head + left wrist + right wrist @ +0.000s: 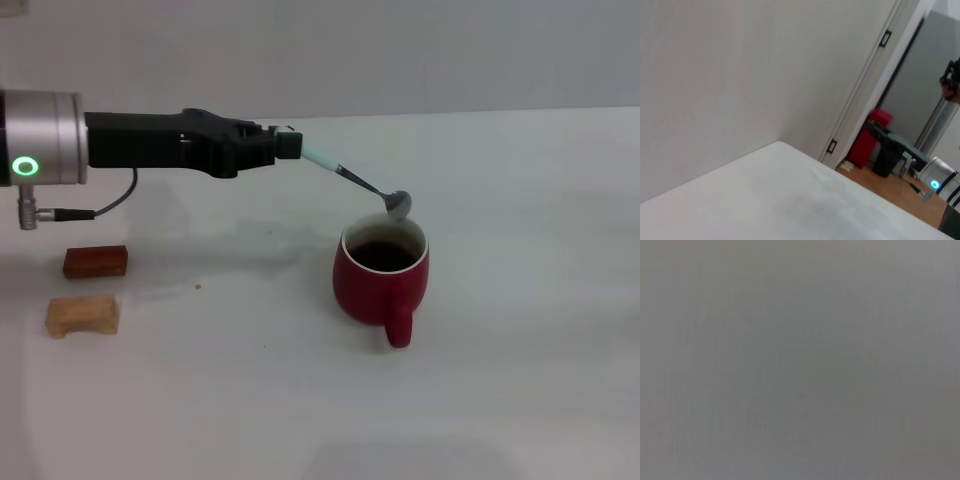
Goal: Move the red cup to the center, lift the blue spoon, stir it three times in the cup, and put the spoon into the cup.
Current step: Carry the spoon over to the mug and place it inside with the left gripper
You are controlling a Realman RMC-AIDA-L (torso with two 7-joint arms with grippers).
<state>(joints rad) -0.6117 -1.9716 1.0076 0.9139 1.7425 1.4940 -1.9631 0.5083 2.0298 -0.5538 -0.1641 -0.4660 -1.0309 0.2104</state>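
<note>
The red cup (381, 278) stands upright near the middle of the white table, handle toward me, its inside in shadow. My left gripper (290, 145) reaches in from the left, shut on the pale handle of the blue spoon (362, 182). The spoon slopes down to the right, and its metal bowl hangs just above the cup's far rim. The right gripper is out of view. The left wrist view holds table, wall and a doorway; the right wrist view is a plain grey field.
Two small wooden blocks lie at the left of the table: a dark reddish one (95, 261) and a pale one (82, 315) nearer me. The table (520, 380) stretches bare to the right and front of the cup.
</note>
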